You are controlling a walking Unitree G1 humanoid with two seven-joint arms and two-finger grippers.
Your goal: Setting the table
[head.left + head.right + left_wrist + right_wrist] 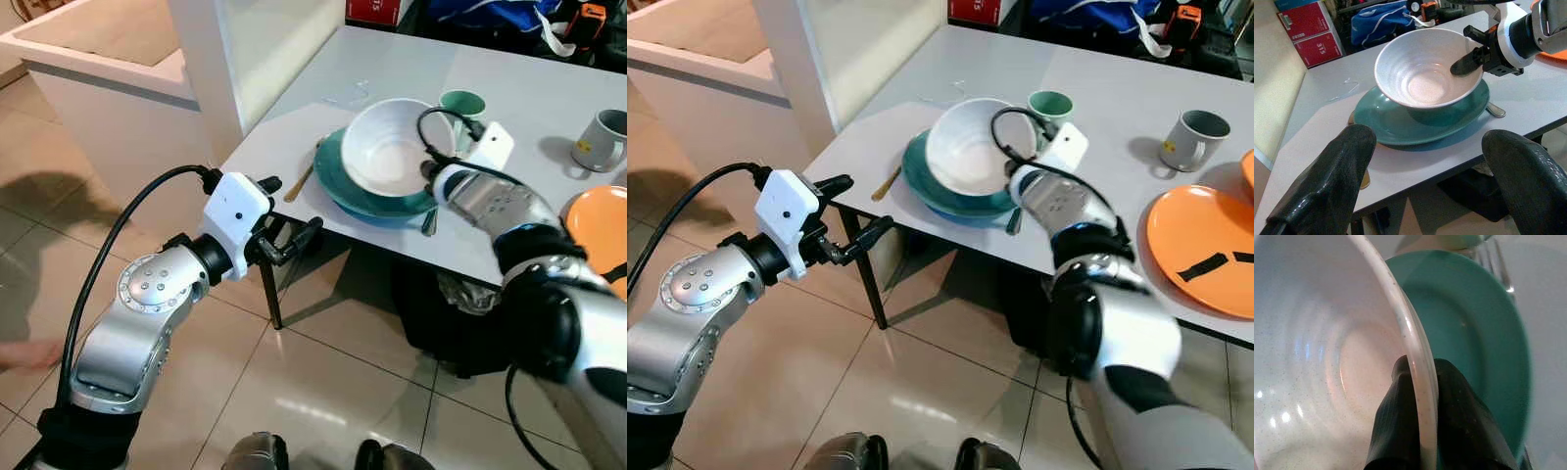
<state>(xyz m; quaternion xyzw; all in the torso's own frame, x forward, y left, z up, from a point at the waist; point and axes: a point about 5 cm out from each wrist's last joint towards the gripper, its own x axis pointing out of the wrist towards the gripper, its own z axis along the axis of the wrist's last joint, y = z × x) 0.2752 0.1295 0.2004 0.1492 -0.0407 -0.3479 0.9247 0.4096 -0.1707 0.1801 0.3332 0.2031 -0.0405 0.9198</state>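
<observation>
At upper centre of the left eye view, the right gripper (1418,396) is pinching the rim of the white bowl (392,147), which is tilted over the teal plate (338,181). At centre left, the left gripper (289,220) is hovering off the table (549,108) edge, fingers apart.

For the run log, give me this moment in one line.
right gripper: shut on white bowl rim | bowl: tilted over teal plate | left gripper: open, beside table corner
</observation>
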